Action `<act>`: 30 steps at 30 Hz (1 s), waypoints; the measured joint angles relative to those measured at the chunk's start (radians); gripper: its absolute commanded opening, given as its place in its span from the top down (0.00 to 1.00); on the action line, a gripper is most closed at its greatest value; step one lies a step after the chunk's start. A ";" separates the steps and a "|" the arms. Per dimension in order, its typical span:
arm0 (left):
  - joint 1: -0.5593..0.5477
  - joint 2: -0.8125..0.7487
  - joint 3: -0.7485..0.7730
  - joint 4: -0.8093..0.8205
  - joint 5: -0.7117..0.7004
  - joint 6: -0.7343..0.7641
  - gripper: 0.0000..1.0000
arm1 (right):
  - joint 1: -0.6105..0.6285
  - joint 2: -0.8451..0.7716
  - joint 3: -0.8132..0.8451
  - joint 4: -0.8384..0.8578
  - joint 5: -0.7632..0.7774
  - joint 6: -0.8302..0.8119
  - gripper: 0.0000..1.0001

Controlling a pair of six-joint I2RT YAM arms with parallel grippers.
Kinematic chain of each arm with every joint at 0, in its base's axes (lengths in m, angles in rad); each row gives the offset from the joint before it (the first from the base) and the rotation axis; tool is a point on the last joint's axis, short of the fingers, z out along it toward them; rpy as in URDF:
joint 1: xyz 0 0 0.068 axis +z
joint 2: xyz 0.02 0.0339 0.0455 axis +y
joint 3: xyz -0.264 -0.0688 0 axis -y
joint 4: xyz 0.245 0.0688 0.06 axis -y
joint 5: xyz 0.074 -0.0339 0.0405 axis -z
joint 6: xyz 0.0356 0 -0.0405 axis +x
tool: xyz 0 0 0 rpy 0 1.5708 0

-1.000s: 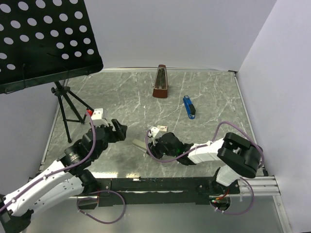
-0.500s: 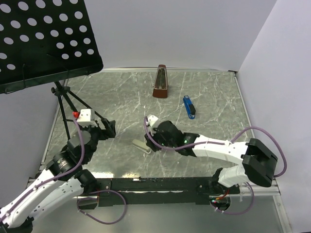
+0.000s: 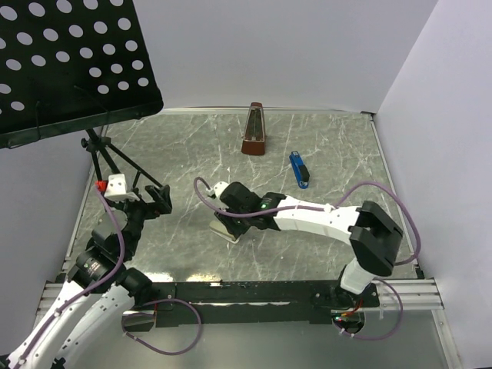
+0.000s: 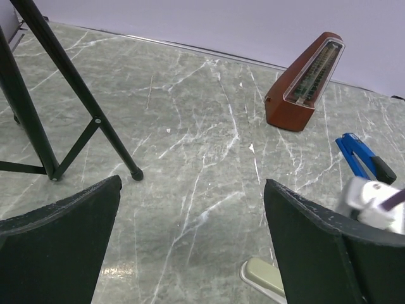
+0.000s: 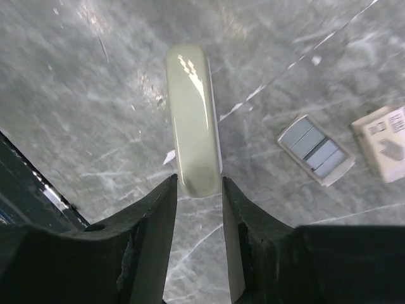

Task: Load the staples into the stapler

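A pale green stapler (image 5: pixel 193 120) lies flat on the marble table (image 3: pixel 192 154). My right gripper (image 5: pixel 198 180) is open just above it, and the stapler's near end sits level with the two fingertips, one on each side. The staples (image 5: pixel 315 149) lie to the right as an open tray of silvery-grey strips, with the whitish box sleeve (image 5: pixel 386 142) beside it. From above, the right gripper (image 3: pixel 231 219) hangs over the green stapler (image 3: pixel 223 230) and the arm hides the staples. My left gripper (image 4: pixel 193 183) is wide open and holds nothing; from above it (image 3: pixel 161 201) sits off to the left.
A blue stapler (image 3: pixel 300 170) lies at the back right. A brown metronome (image 3: pixel 254 131) stands at the back middle. A black music stand (image 3: pixel 69 61) overhangs the back left, with its tripod legs (image 4: pixel 76 120) on the table near my left gripper.
The right arm rose a little above the pale green stapler. The left arm drew back to the left and its jaws opened wider.
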 measured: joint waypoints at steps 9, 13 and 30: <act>0.067 -0.012 -0.006 0.023 0.081 0.002 0.01 | 0.013 0.106 0.038 -0.074 0.008 0.008 0.65; 0.083 -0.014 -0.010 0.032 0.105 0.002 0.01 | 0.014 0.129 0.040 -0.073 0.008 0.010 0.68; 0.113 -0.053 -0.017 0.036 0.140 -0.001 0.01 | 0.014 0.122 0.203 -0.212 0.033 0.000 0.25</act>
